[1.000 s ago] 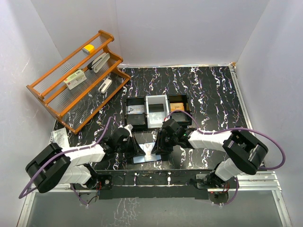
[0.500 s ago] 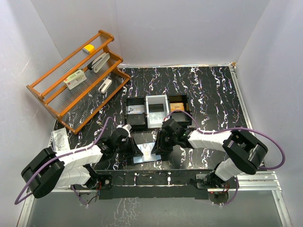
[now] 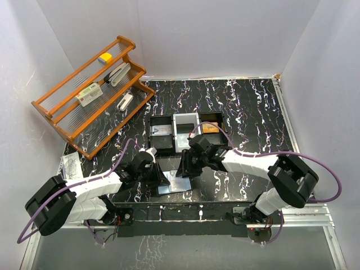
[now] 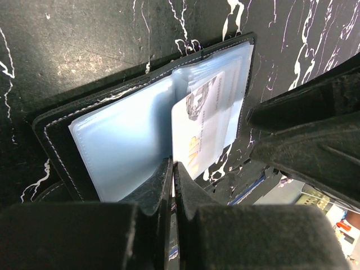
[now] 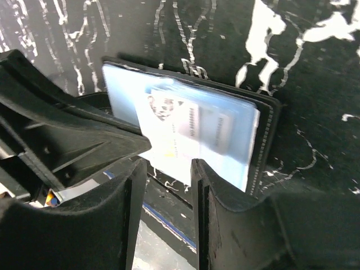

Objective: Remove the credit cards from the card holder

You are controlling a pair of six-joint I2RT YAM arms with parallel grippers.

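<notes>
The card holder (image 3: 179, 183) lies open at the table's near edge, black outside with pale blue clear pockets (image 4: 118, 140). A white credit card (image 4: 208, 129) with a small photo sticks partway out of a pocket. My left gripper (image 4: 173, 169) is shut, with a thin pale strip of the card's edge between its jaws. My right gripper (image 5: 169, 169) is open over the holder's far side. The card's (image 5: 185, 126) lower edge reaches the mouth of its gap, and nothing is gripped. In the top view the left gripper (image 3: 167, 181) and right gripper (image 3: 183, 171) face each other over the holder.
A black three-compartment tray (image 3: 160, 117) with cards in it stands just beyond the holder. A wooden rack (image 3: 90, 95) with small items is at the far left. The table's front edge (image 5: 169, 219) runs right under the grippers. A small packet (image 3: 70, 163) lies at the left.
My right gripper has shifted left and slightly away from the near edge, its jaws a touch wider. The left gripper stays shut at the holder.
</notes>
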